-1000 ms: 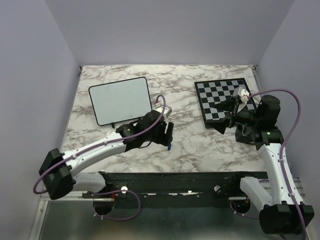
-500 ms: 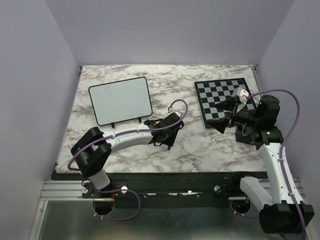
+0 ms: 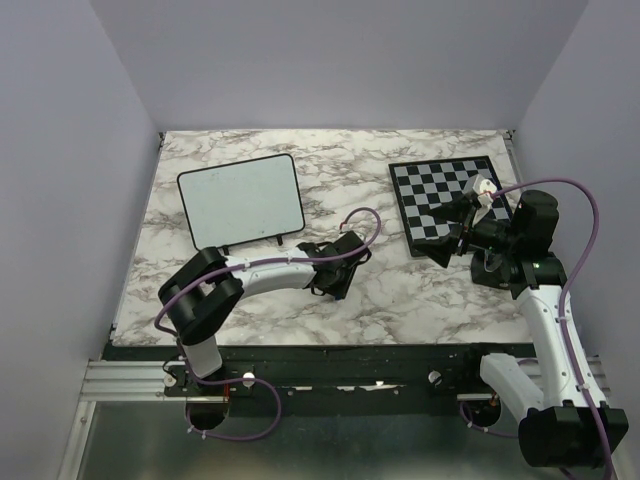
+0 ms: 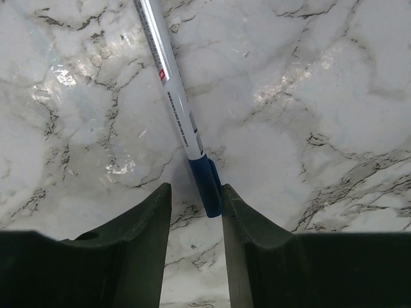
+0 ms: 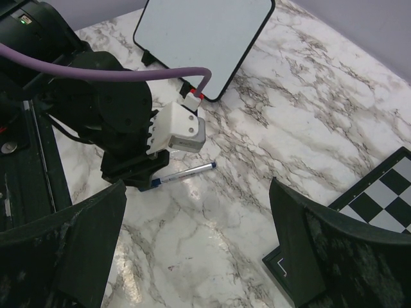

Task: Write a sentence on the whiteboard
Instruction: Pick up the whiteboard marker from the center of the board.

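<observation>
The whiteboard [image 3: 240, 200] lies at the back left of the marble table, white and blank, and also shows in the right wrist view [image 5: 202, 32]. No blue lettering shows on it. A white marker with a blue cap [image 4: 174, 102] lies flat on the table, also seen in the right wrist view [image 5: 185, 172]. My left gripper [image 3: 335, 282] is low over the table with its jaws open on either side of the cap end [image 4: 196, 192]. The cap touches the right finger [image 4: 257, 256], with a gap to the left finger. My right gripper [image 3: 452, 232] is open and empty above the chessboard's near-left corner.
The black-and-white chessboard [image 3: 450, 195] lies at the back right under the right arm. Purple walls close in the table on three sides. The left arm's cable [image 5: 96, 70] arcs over its wrist.
The left arm has dropped its wrist to the table, bringing its open jaws around the marker's cap end. The right arm has not moved.
</observation>
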### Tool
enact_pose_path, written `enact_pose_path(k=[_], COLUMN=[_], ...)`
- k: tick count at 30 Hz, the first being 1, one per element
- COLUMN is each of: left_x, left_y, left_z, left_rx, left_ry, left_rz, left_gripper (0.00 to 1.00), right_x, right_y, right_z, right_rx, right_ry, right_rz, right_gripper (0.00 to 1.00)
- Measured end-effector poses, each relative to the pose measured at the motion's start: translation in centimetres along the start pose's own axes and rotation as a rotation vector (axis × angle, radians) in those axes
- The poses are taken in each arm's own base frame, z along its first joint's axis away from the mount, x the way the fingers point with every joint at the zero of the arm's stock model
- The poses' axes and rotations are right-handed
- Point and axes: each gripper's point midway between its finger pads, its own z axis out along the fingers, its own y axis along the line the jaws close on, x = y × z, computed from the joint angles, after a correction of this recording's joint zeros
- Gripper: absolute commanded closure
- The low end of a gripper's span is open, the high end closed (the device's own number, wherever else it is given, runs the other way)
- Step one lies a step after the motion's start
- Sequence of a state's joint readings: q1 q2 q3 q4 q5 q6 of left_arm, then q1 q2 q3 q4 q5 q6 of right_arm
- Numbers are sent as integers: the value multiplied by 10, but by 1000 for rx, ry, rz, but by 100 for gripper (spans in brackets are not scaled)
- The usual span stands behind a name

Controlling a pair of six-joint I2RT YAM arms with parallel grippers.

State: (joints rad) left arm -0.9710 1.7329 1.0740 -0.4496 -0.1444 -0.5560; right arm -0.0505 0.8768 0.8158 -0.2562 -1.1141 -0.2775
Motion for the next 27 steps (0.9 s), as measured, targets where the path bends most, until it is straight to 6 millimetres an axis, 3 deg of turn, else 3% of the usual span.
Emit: enact_pose_path(k=[4, 9, 13, 17, 27], left_x=[3, 2, 2, 0, 4], left_y=[0, -2, -2, -2, 13], left_z=[5, 10, 11, 11, 4], left_rx=[-2, 0, -1, 5, 11], left_ry=[14, 15, 14, 5, -79], left_rz=[3, 4, 9, 27, 179], left_gripper=[65, 68, 84, 94, 99], right_x=[0, 0, 0, 1, 13], right_y=[0, 0, 0, 0, 2], right_z=[0, 0, 0, 0, 4], right_rx=[0, 0, -1, -2, -39], right_ry=[0, 0, 1, 3, 14], right_rz=[-3, -4, -4, -3, 30], right_gripper=[0, 0, 0, 0, 0])
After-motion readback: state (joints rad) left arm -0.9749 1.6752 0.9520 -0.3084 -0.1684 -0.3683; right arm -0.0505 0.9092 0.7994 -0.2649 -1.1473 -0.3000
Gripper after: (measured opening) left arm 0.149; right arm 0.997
